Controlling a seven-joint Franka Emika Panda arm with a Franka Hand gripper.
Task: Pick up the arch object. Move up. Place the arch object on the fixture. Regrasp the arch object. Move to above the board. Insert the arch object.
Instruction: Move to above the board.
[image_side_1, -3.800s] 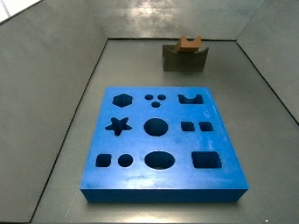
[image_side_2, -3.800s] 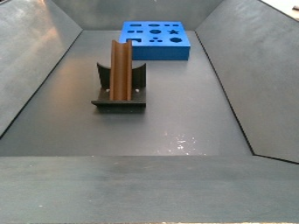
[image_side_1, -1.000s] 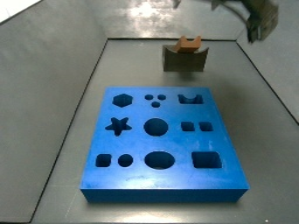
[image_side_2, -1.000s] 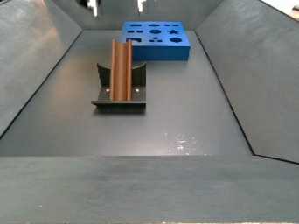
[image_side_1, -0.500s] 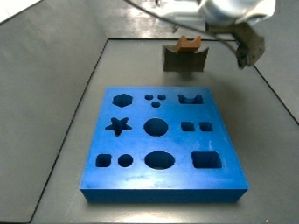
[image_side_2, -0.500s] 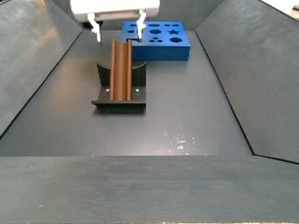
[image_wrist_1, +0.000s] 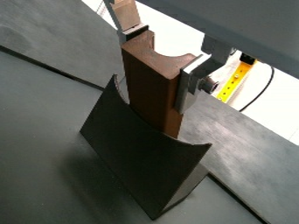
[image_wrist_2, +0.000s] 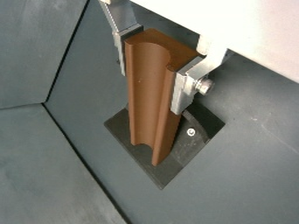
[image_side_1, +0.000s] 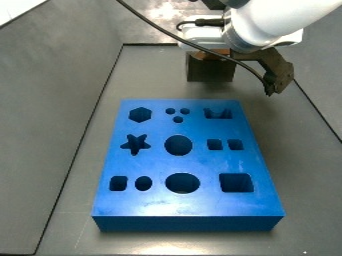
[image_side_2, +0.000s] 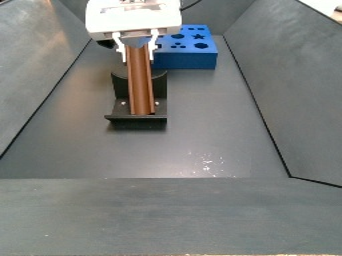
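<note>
The orange-brown arch object (image_side_2: 138, 85) stands upright in the dark fixture (image_side_2: 135, 115), its channel running down its length. My gripper (image_side_2: 136, 50) is directly above it, shut on its upper end. Both wrist views show the silver fingers (image_wrist_1: 191, 79) (image_wrist_2: 184, 83) pressed flat against opposite sides of the arch object (image_wrist_1: 152, 92) (image_wrist_2: 152, 101), with the gripper (image_wrist_1: 162, 59) (image_wrist_2: 149, 70) straddling its top and the fixture (image_wrist_1: 140, 166) (image_wrist_2: 176, 159) below. In a side view the arm covers the arch object above the fixture (image_side_1: 201, 70). The blue board (image_side_1: 187, 160) (image_side_2: 187, 45) lies apart on the floor.
Grey sloping walls (image_side_2: 40, 90) enclose the floor on all sides. The board lies between the fixture and the far wall in a side view. A yellow strip shows beyond the wall, and black cables (image_side_1: 147, 20) hang by the wrist.
The gripper has come down from above onto the arch object. Its fingers, spread wide earlier, have narrowed onto the object's sides. The arch object and fixture stay put.
</note>
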